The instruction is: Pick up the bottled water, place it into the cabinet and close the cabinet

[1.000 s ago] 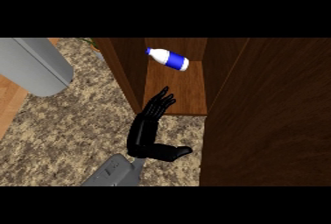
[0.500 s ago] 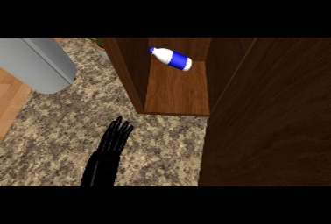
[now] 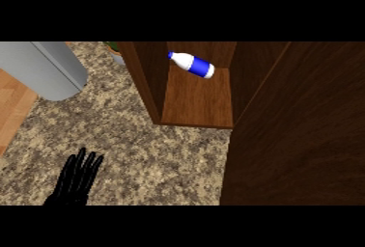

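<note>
A: bottled water (image 3: 192, 64) is lying on its side at the back of the cabinet (image 3: 198, 101) shelf, cap pointing to the view's left; nothing is touching it.

B: hands?

A: only one is showing, a black hand (image 3: 77, 179) at the lower left over the speckled rug (image 3: 143, 149); fingers (image 3: 80, 161) are straight and spread, holding nothing; well apart from the cabinet. Which hand it is, I'm going by its side of the view: left. The right hand isn't showing.

B: so the door is what's remaining?

A: judging so; the dark wood panel (image 3: 299, 130) filling the right side is looking like the open door.

B: risks?

A: the bottle is round and lying down, so a knock on the cabinet could set it rolling toward the front edge; a swinging door could then catch it.

B: counts?

A: one bottle, one cabinet, one hand; one grey cylinder (image 3: 44, 67) at the upper left.
</note>
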Robot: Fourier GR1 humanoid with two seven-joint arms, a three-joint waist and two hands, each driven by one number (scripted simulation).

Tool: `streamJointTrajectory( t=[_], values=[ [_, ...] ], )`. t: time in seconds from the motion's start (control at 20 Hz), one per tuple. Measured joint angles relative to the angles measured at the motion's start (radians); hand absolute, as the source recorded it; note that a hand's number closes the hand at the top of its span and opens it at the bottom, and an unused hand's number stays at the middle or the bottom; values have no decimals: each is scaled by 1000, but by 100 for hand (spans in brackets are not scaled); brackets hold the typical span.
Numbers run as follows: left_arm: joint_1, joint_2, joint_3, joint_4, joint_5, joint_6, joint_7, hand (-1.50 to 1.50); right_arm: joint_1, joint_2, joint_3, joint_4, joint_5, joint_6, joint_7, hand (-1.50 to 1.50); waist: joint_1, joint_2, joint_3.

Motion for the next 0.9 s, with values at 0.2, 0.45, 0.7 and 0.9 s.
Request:
streamJointTrajectory(
  t=[0.2,0.45,0.7,0.9],
  values=[
    [73,84,43,-39,20,-66,-39,-150,-71,18,56,-3,1,-36,71,150,15,7,-1],
    [141,163,86,-52,40,-157,-86,-150,-181,39,102,-5,-5,-57,169,150,36,19,-2],
    [165,232,127,-50,65,-234,-96,-150,-346,46,118,0,-12,-38,267,150,65,26,-4],
    [173,261,149,-43,79,-275,-104,-150,-474,57,117,5,-20,-22,337,150,88,31,-7]
  ],
)
